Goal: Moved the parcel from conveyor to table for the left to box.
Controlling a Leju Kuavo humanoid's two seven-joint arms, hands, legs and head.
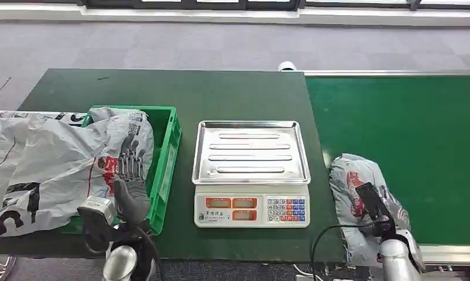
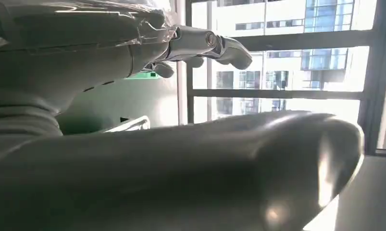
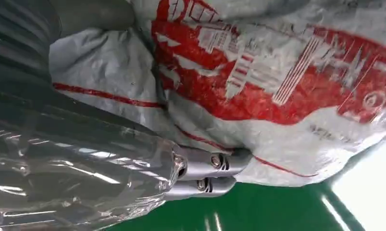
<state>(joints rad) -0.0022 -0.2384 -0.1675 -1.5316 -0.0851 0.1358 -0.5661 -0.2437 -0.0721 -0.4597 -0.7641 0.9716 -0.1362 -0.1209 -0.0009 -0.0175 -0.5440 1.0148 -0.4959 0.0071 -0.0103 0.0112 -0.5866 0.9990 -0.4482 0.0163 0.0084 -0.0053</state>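
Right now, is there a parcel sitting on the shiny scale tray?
No, the scale tray is bare; the parcel lies on the green conveyor.

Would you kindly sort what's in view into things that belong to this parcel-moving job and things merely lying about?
Belongs to the job:
- grey parcel on the green conveyor, under the right hand
- dark green table
- green crate holding bagged parcels
- left hand, raised at the crate

Lying about:
- weighing scale, its steel tray bare
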